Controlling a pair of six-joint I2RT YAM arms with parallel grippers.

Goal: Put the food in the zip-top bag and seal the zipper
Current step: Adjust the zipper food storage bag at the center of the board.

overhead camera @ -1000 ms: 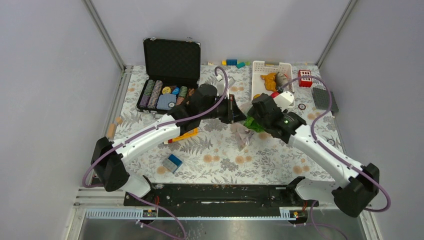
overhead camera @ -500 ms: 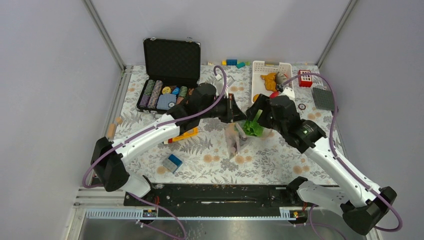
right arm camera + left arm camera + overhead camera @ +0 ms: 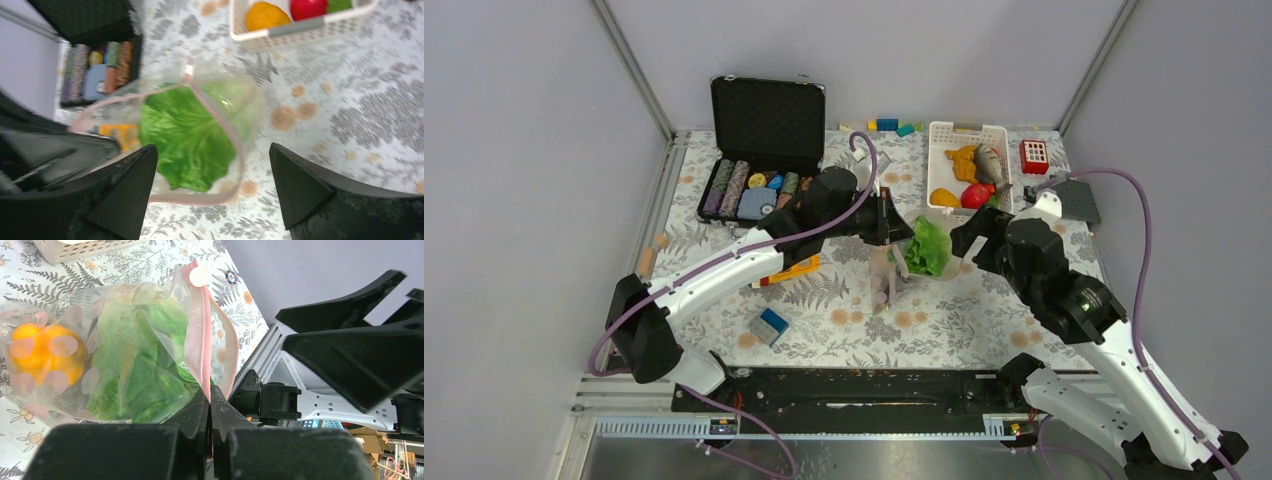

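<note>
A clear zip-top bag [image 3: 889, 272] with a pink zipper [image 3: 200, 315] hangs from my left gripper [image 3: 902, 232], which is shut on one side of its rim [image 3: 210, 392]. The mouth gapes open. A green lettuce leaf [image 3: 927, 247] sits in the mouth of the bag [image 3: 185, 135], and an orange food piece [image 3: 45, 352] lies deeper inside. My right gripper [image 3: 972, 235] is open and holds nothing, a little to the right of the bag; in its wrist view [image 3: 212, 146] it looks down at the leaf and the pink rim [image 3: 227, 130].
A white basket [image 3: 944, 135] at the back holds more toy food, including a red piece [image 3: 977, 194]. An open black case of poker chips [image 3: 759, 185] stands back left. A red box [image 3: 1034, 156], a grey plate [image 3: 1072, 197] and a blue block [image 3: 772, 325] lie around.
My right gripper brought the lettuce to the bag, let it go and pulled back to the right, open. The bag now holds the leaf. The left gripper kept its hold.
</note>
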